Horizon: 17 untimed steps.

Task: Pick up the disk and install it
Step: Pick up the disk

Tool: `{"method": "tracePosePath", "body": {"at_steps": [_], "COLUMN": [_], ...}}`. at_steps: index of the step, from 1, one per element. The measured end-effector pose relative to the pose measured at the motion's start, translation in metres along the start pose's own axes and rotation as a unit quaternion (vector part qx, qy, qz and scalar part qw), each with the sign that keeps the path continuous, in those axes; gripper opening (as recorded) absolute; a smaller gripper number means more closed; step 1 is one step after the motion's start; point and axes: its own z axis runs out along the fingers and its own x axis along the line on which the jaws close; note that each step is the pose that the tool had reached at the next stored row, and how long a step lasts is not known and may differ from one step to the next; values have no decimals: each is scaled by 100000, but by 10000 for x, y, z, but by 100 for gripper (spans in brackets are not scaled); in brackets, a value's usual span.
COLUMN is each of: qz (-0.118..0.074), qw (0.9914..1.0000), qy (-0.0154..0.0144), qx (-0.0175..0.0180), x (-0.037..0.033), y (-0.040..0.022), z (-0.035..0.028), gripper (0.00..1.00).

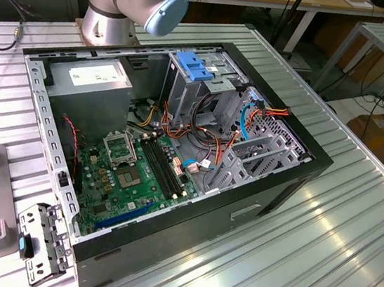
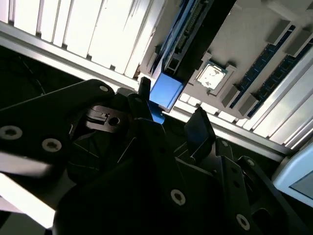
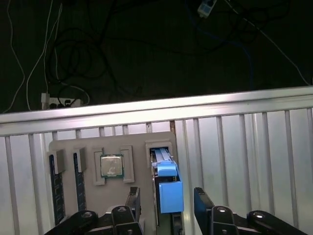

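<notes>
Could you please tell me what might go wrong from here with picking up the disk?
1. The open end effector straddles the disk, which stands on edge in its grey holder; an off-centre close could tilt or jam it in the slot.
2. The processor sits close beside that slot, so a finger might clip it.
3. In the exterior view, loose cables cross the computer case near the drive cage and could snag the disk during installation.
</notes>
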Motion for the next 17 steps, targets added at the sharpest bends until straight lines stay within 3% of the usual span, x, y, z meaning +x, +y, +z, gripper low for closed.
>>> {"method": "tracePosePath", "body": {"at_steps": [5, 8, 17], "qz": [-1177, -3452, -4090], "qw": [99993, 99940, 99916], "qy": [10, 13, 14], "qx": [-3, 0, 3], "x": [-3, -21, -22], "y": [-1, 1, 1], "z": [109, 220, 367], "gripper": [56, 56, 55]}}
